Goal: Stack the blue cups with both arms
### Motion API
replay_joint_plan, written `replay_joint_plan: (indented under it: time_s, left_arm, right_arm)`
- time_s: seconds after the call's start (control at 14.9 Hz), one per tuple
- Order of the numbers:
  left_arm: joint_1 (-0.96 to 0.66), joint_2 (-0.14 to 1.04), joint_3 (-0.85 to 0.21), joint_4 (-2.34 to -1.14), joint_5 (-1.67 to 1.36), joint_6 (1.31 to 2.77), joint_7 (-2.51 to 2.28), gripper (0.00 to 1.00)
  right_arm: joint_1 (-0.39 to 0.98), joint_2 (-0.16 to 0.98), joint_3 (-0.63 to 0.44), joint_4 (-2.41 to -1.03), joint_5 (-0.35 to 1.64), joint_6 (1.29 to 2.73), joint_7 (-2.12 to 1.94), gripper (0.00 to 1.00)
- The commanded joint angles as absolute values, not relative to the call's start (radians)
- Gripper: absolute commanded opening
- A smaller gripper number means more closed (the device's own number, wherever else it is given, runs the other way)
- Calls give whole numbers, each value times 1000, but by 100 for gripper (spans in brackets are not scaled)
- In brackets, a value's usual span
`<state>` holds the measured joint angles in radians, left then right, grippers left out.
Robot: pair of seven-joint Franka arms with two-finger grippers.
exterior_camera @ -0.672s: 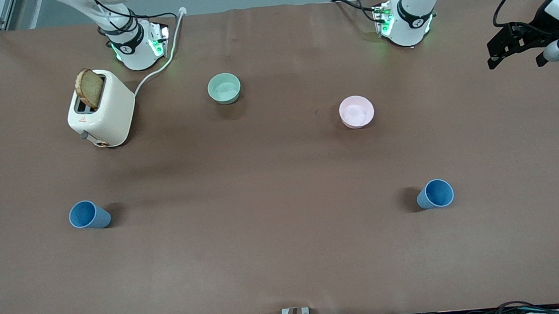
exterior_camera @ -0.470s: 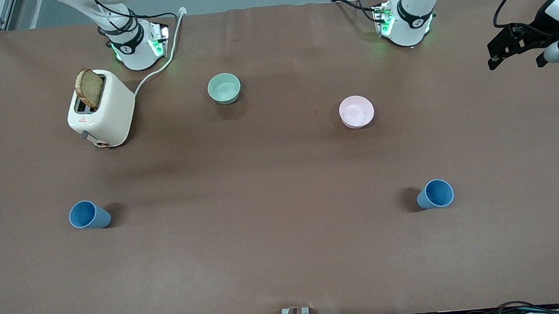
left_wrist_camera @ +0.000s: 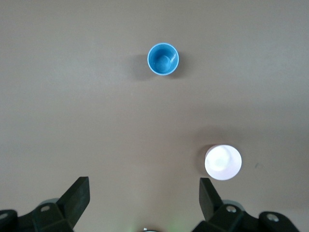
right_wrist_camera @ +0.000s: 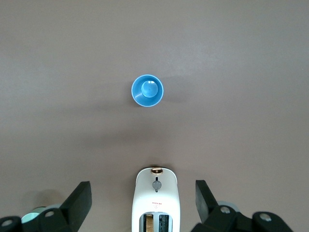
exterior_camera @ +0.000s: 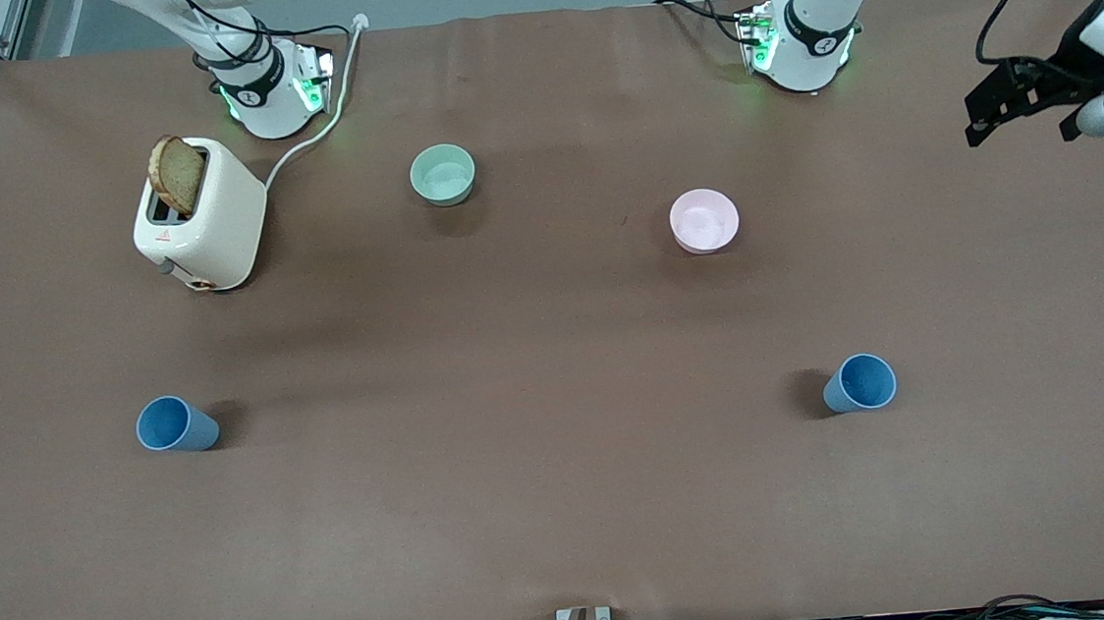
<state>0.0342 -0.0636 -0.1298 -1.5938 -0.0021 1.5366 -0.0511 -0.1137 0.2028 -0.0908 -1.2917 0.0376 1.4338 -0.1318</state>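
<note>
Two blue cups stand upright and far apart on the brown table, one toward the right arm's end (exterior_camera: 176, 425) and one toward the left arm's end (exterior_camera: 860, 383). My left gripper (exterior_camera: 1014, 111) hangs high over the table's left-arm end, open and empty. Its wrist view shows the open gripper (left_wrist_camera: 144, 193) well above and apart from a blue cup (left_wrist_camera: 163, 59). My right gripper (right_wrist_camera: 142, 198) is open and empty, high above the toaster, with the other blue cup (right_wrist_camera: 147, 90) well clear of it. Only a black part of the right gripper shows at the front view's edge.
A white toaster (exterior_camera: 205, 219) with a slice of bread in it stands near the right arm's base; it also shows in the right wrist view (right_wrist_camera: 156, 200). A pale green bowl (exterior_camera: 443, 174) and a pink bowl (exterior_camera: 704, 220) sit farther from the front camera than the cups. The pink bowl also shows in the left wrist view (left_wrist_camera: 223, 162).
My left gripper has barely moved. The cups, the bowls and the toaster have not moved.
</note>
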Motion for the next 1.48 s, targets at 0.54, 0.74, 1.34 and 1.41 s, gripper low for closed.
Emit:
replay_joint_plan:
  time_s: [0.54,0.74,1.34,1.41]
  left_arm:
    - [57,309,-126,-1818,3,2248,-74,100]
    - [55,423,-127,-1813,48,2353,-75,78]
    - [48,525,-133,-1807,49,2422,-113,0]
    - [37,509,-146,-1812,48,2421,-121,0]
  right_arm:
    - [-101,189,-84,-1484,35,1621,-129,100]
    - [-91,205,-83,-1743,37,1984,-129,100]
    - [-92,423,-84,-1833,35,2304,-254,97]
    - [-97,428,-86,-1856,35,2340,-282,96]
